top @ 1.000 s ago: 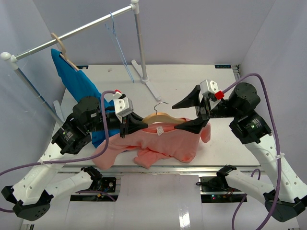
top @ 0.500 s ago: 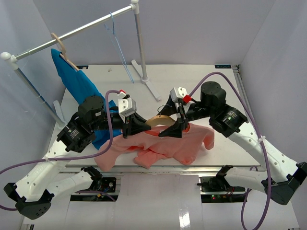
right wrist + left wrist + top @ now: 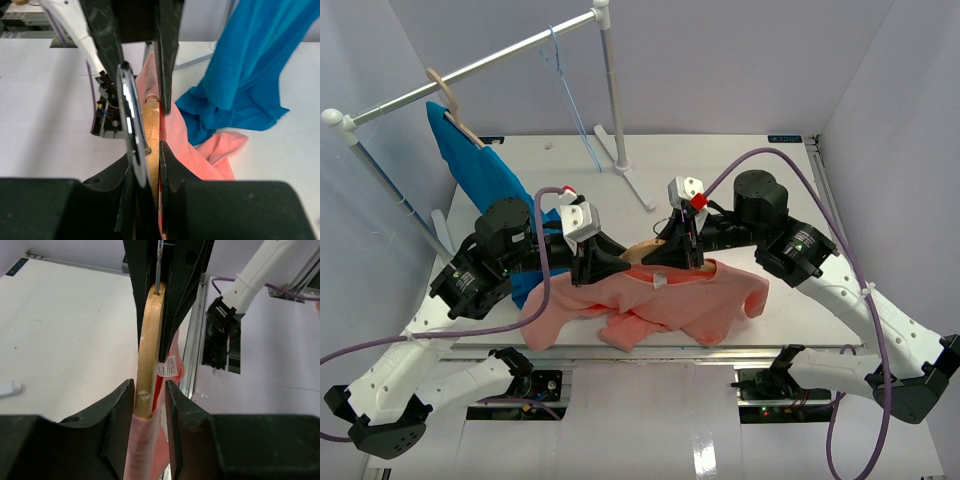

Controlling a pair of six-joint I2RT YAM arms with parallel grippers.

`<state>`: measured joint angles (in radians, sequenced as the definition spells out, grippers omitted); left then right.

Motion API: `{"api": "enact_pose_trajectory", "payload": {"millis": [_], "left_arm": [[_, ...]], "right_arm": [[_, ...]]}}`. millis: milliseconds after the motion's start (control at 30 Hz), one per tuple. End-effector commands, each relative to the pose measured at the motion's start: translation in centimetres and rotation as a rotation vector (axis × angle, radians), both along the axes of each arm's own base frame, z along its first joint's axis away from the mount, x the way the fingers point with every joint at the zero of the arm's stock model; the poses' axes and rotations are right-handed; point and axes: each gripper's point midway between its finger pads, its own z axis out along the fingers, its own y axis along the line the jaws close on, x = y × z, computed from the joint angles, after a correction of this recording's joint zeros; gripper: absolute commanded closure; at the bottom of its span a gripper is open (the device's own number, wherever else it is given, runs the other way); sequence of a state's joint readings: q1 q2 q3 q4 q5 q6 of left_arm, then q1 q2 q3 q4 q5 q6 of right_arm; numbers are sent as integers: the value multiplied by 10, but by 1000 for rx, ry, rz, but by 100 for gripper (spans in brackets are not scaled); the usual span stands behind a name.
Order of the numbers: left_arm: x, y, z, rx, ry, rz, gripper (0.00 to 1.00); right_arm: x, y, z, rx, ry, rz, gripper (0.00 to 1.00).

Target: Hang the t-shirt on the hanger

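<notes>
One t-shirt point(image 3: 665, 305): salmon pink, crumpled on the worktop point(image 3: 720, 170) along its near edge. Upper edge is raised to the two end effectors.
T-shirt axis: long axis runs left-right in the top view. One sleeve sticks out at the right end and a bunched mass sits at the left end.
Label: white neck tag point(image 3: 168, 367) hangs just beside the hanger.
Hanger point(image 3: 149, 335): light wood, standing on its narrow edge above the shirt's upper edge, between the two arms.
Hanger axis: left-right, same as the shirt. The metal hook point(image 3: 128, 112) rises from its middle.
Hanger in shirt: the left end is sleeved in pink fabric. The middle is bare wood.
Left end effector point(image 3: 150, 385): fingers straddle the fabric-covered end of the hanger. Cannot tell whether they press on it or stand just off it.
Right end effector point(image 3: 146, 150): clamped on the hanger's middle, at the base of the hook.
Blue shirt point(image 3: 480, 180): hangs from a tan hanger point(image 3: 450, 105) on the rail point(image 3: 500, 55). Its lower end lies on the worktop against the pink shirt's left end.
Wire hanger point(image 3: 565, 95): pale blue, on the same rail, well apart from the shirts.
</notes>
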<state>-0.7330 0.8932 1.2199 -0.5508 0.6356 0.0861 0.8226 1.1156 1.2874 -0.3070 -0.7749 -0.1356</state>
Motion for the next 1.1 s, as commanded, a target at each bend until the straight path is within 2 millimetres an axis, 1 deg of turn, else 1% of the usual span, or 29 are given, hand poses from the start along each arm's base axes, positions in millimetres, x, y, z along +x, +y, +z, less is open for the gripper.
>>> {"api": "enact_pose_trajectory", "payload": {"millis": [0,100,200,233,400,533,633,800,1067], "left_arm": [[11,28,17,32,-96,156,55],[16,36,6,78,-99,200,53],[17,38,0,96,-110,199,52],[18,38,-1,102,-117,203,52],[32,44,-14,146,-170,254,50],[30,40,-22,160,-169,226,50],[29,40,-25,164,-168,220,51],[29,42,-24,159,-165,232,51],[37,50,-21,183,-142,305,51]], "right_arm": [[2,-17,47,70,-81,-87,92],[-2,-22,56,81,-93,-84,92],[-5,-24,62,86,-93,-75,92],[-9,-24,64,91,-93,-56,92],[-24,-28,71,110,-98,5,92],[-29,-32,74,121,-108,16,92],[-27,-35,78,129,-121,-9,92],[-27,-39,83,137,-133,-25,92],[-25,-43,84,134,-141,-49,92]]}}
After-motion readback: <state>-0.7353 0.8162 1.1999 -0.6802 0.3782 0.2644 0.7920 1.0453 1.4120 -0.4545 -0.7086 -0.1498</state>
